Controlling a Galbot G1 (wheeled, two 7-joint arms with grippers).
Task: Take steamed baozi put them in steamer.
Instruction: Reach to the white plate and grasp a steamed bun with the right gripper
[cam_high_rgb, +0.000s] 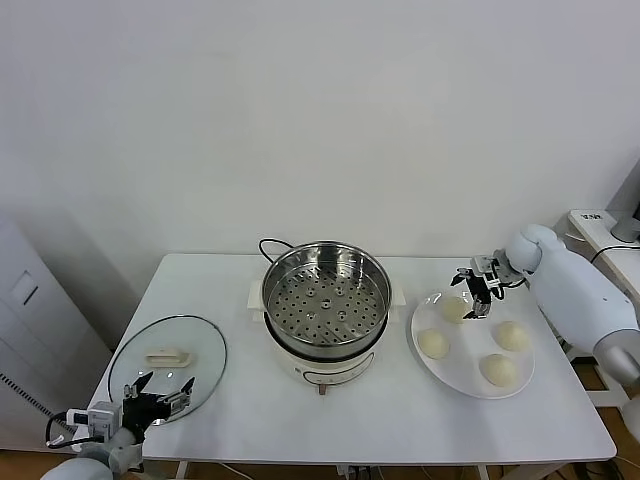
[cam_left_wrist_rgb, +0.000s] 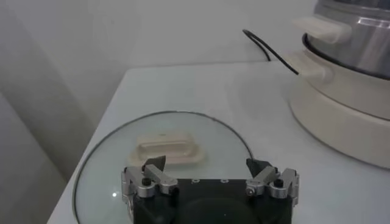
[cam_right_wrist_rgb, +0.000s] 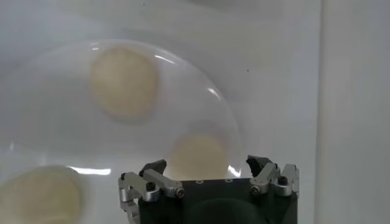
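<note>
Four smooth, round, cream-white baozi (cam_high_rgb: 453, 309) lie on a flat white plate (cam_high_rgb: 455, 372), right of the shiny perforated steel steamer (cam_high_rgb: 325, 293) on its white base. The right gripper (cam_high_rgb: 478, 290) hangs spread wide over the rear bun, grasping nothing. The left gripper (cam_high_rgb: 160, 400), likewise released, hovers above the glass lid (cam_high_rgb: 205, 345). White table (cam_high_rgb: 400, 420), plain white wall.

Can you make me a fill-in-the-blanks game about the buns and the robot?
1. The white plate holds ____ baozi.
2. The steamer basket has ____ baozi inside.
3. The right gripper hangs open over the ____.
4. The left gripper waits open by the glass ____.

Missing words: four; no; plate; lid
</note>
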